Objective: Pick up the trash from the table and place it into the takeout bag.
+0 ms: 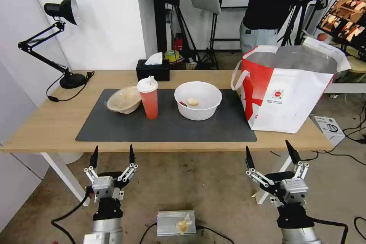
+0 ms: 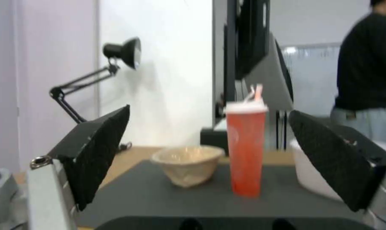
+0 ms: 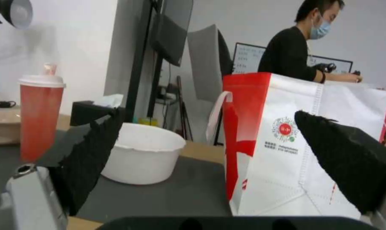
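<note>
White bowl (image 3: 144, 153) beside takeout bag (image 3: 287, 150)

Both grippers are hanging in front of the near edge of the tabletop (image 1: 53, 126), jaws spread, with open floor around them. Ahead of the left gripper (image 1: 112, 152) the dark mat (image 1: 167, 127) is lying bare up to the red cup (image 1: 148, 99), which is standing just beside the beige bowl (image 1: 124, 100). A clear gap is separating the cup from the white bowl (image 1: 198, 101). Ahead of the right gripper (image 1: 270, 151) the takeout bag (image 1: 289, 91) is blocking the right end, mouth open upward. The tissue box (image 1: 153, 70) is sitting behind.
</note>
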You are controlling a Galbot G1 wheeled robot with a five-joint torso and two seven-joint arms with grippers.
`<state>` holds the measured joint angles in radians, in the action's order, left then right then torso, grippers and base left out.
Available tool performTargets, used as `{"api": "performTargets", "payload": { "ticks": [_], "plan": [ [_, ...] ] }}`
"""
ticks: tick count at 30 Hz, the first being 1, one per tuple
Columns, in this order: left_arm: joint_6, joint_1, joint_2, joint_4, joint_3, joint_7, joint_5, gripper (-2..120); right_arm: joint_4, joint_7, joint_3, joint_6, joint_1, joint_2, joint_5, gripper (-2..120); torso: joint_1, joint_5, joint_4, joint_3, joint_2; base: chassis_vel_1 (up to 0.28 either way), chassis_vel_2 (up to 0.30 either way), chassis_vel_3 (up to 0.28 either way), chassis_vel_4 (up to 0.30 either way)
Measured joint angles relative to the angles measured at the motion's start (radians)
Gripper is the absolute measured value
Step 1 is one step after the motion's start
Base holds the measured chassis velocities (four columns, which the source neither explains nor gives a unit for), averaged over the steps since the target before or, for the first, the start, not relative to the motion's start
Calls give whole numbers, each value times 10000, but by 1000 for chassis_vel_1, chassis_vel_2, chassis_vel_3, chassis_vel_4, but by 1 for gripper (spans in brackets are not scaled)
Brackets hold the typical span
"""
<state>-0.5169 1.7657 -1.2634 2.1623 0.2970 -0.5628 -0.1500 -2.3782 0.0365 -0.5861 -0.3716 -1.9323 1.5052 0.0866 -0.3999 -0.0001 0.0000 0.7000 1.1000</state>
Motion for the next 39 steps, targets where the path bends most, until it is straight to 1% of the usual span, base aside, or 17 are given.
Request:
{"api": "performTargets", "payload": {
  "ticks": [1,2,4,6,8,10,14,17,19,22,23,26,27,31,32,36,39],
  "plan": [
    [-346,-21,157,-90,-166,-365,-100,100,27,-11,18,57,42,-11,-6,100,0,1,0,-1,0,0,0,0,0],
    [-346,-21,157,-90,-166,-365,-100,100,27,-11,18,57,42,-11,-6,100,0,1,0,-1,0,0,0,0,0],
    [-835,-52,386,-227,-408,-907,-242,100,98,-21,48,122,123,-30,-6,100,-1,1,0,0,0,0,0,0,0],
    [-1091,-70,497,-291,-530,-1182,-317,100,160,-30,141,256,200,-95,-51,100,0,1,0,0,0,0,0,0,0],
    [-1128,-73,512,-302,-548,-1221,-330,100,200,-77,242,402,254,-228,-120,100,0,1,0,0,0,0,0,0,0],
    [-1129,-73,514,-304,-549,-1221,-331,100,229,-81,279,449,300,-333,-178,100,0,1,0,0,0,0,0,0,0],
    [-1202,-76,707,-295,-569,-1148,-61,100,404,46,326,561,590,-970,-721,100,0,1,2,1,0,0,0,0,0],
    [-1241,-72,1498,-74,-488,-315,1328,100,515,145,296,763,1000,-1697,-1385,100,-1,4,-1,1,0,0,0,0,0],
    [-1226,-83,1639,-90,-484,-184,1529,100,550,167,274,860,1152,-1909,-1558,100,0,0,0,1,0,0,0,0,0],
    [-1048,-96,1832,-204,-442,-86,1798,100,680,167,240,1109,1653,-2638,-2119,100,0,3,0,1,-1,0,0,0,0],
    [-1048,-96,1832,-204,-442,-86,1798,100,680,167,240,1109,1653,-2638,-2119,100,0,3,0,1,-1,0,0,0,0],
    [-971,-97,1928,-221,-291,-54,1892,100,869,164,237,1259,2173,-3391,-2376,100,0,4,0,1,-2,0,0,0,0],
    [-971,-97,1928,-221,-291,-54,1892,100,869,164,237,1259,2173,-3391,-2376,100,0,4,0,1,-2,0,0,0,0],
    [-769,-131,1755,-222,-54,-181,1847,100,1085,135,256,1405,2892,-4617,-2743,100,-1,3,0,2,-3,0,0,0,0],
    [-769,-131,1755,-222,-54,-181,1847,100,1085,135,256,1405,2892,-4617,-2743,100,-1,3,0,2,-3,0,0,0,0],
    [-717,-30,1622,-272,29,-267,1798,100,1387,26,370,1485,3650,-5773,-3167,100,-1,3,1,1,-2,0,0,0,0],
    [-689,-48,1593,-343,114,-383,1723,100,1552,8,452,1536,4002,-6181,-3238,100,-1,3,0,0,-2,0,0,0,0]
  ]
}}
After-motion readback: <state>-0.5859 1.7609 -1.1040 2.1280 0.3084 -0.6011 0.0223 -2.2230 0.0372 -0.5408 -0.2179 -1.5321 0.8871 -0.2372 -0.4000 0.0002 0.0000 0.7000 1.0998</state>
